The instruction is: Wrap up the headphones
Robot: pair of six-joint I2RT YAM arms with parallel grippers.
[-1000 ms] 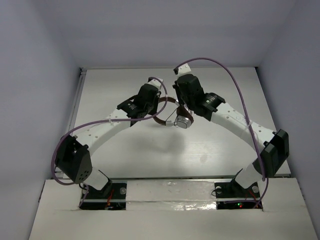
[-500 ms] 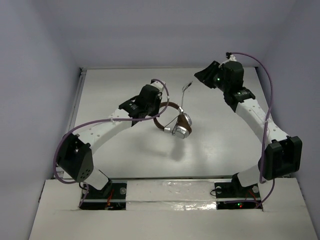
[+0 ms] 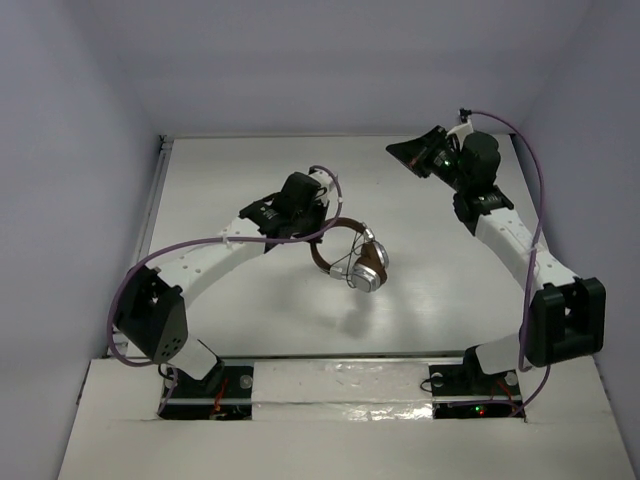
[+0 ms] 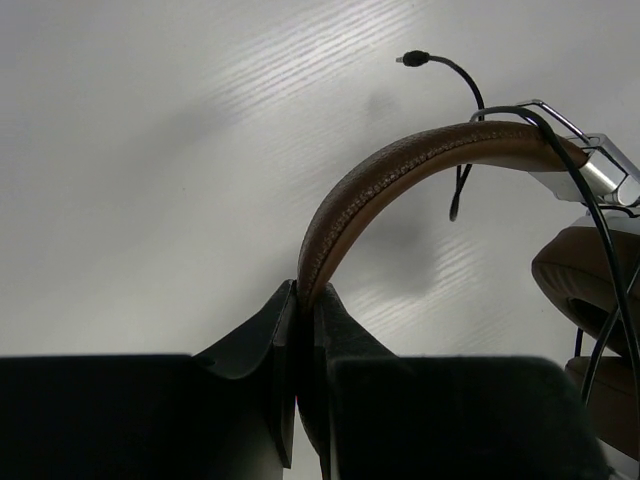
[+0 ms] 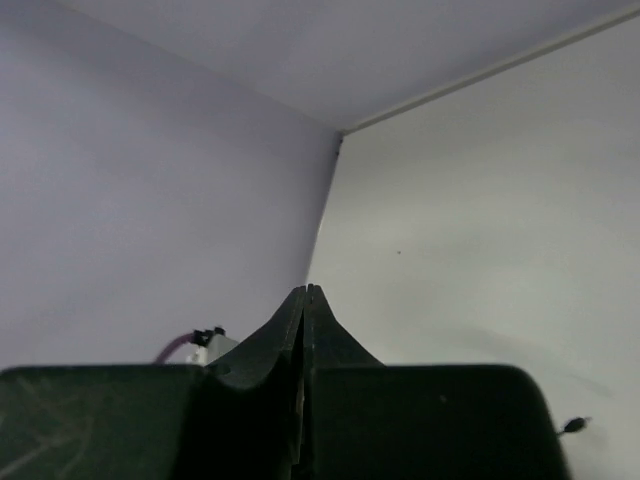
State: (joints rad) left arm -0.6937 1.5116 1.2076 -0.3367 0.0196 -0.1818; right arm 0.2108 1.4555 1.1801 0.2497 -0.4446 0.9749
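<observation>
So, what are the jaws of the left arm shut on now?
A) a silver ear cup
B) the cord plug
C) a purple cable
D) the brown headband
D. The left wrist view shows the jaws of the left arm shut on the brown headband of the headphones; the ear pad and the cord plug are clear of them.

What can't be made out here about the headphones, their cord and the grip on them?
- Top view: the left end effector's fingertips are hidden under its own wrist; its grip on the headphones shows only from the left wrist.
- Left wrist view: the ear pads are cut off by the right edge.
- Top view: the cord is too thin to trace.
</observation>
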